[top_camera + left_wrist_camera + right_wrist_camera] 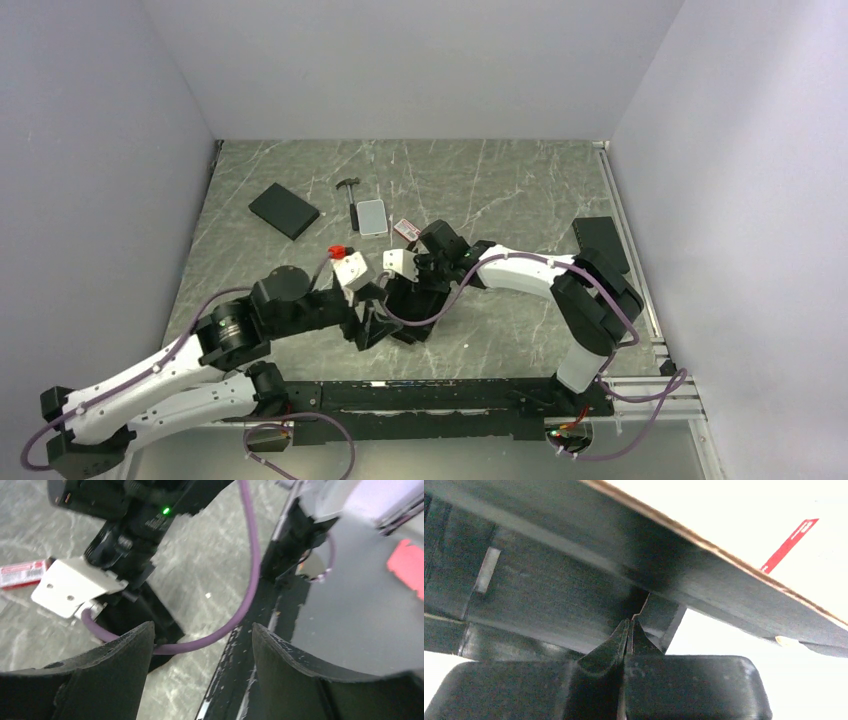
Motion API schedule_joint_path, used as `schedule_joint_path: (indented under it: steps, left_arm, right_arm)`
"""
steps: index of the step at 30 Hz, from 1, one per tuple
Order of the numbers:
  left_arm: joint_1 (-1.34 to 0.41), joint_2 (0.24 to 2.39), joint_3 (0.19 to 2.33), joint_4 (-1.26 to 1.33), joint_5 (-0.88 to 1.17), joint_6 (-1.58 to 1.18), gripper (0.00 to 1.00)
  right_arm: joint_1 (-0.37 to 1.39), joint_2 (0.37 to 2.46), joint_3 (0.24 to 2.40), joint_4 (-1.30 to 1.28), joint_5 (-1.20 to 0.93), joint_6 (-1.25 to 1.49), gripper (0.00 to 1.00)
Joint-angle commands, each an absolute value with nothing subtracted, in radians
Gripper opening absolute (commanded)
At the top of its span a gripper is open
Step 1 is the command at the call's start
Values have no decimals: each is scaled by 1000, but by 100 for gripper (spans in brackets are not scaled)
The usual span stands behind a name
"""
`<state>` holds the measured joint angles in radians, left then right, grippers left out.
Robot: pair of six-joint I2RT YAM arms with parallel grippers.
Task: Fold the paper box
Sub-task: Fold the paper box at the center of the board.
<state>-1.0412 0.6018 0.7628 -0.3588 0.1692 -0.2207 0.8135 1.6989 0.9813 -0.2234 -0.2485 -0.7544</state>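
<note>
The paper box is matt black card — brown-edged — and the table smooth grey marble-look.

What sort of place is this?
Probably a lab test cell for robots, not a factory: plain white walls box in one marble-look table, and a left arm and right arm are bolted at its near edge, working on a paper box.

Black slab, silver case
</note>
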Motion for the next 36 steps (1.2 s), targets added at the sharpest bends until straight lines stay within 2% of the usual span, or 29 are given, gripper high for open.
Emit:
schedule_joint_path:
  steps: [1,6,9,11,12,16,17,18,22,27,32,36]
  left_arm:
    - [-1042,619,874,-475,-46,-150,79]
    - [-1042,501,847,-374,18,-91,84]
    - [-1042,525,877,-385,95,-88,84]
    - [-1042,559,909,-402,221,-76,83]
    - [-1042,581,925,-409,310,-57,79]
    - [-1042,727,1002,-521,602,-12,43]
    - [-1042,787,1015,-539,657,-12,38]
    - [-1042,833,1019,-552,715,-16,37]
    - [-1052,943,984,-506,825,-73,36]
    - [-1083,891,855,-383,811,-113,48]
    - [-1125,861,738,-331,680,-113,52]
    - [-1211,876,677,-217,464,-89,53]
  right_arm:
    - [785,1709,1003,-263,-276,-726,0]
    - [776,1712,1004,-264,-276,-723,0]
    - [774,1715,1006,-267,-276,-723,0]
    - [773,1715,1006,-267,-278,-721,0]
    - [773,1716,1006,-267,-278,-721,0]
    - [771,1721,1009,-269,-279,-718,0]
    - [771,1720,1009,-269,-280,-718,0]
    - [771,1722,1010,-269,-280,-717,0]
    - [770,1720,1011,-273,-285,-714,0]
    - [770,1714,1011,-272,-293,-710,0]
    - [769,1723,1015,-278,-298,-707,0]
    - [770,1724,1017,-278,-298,-702,0]
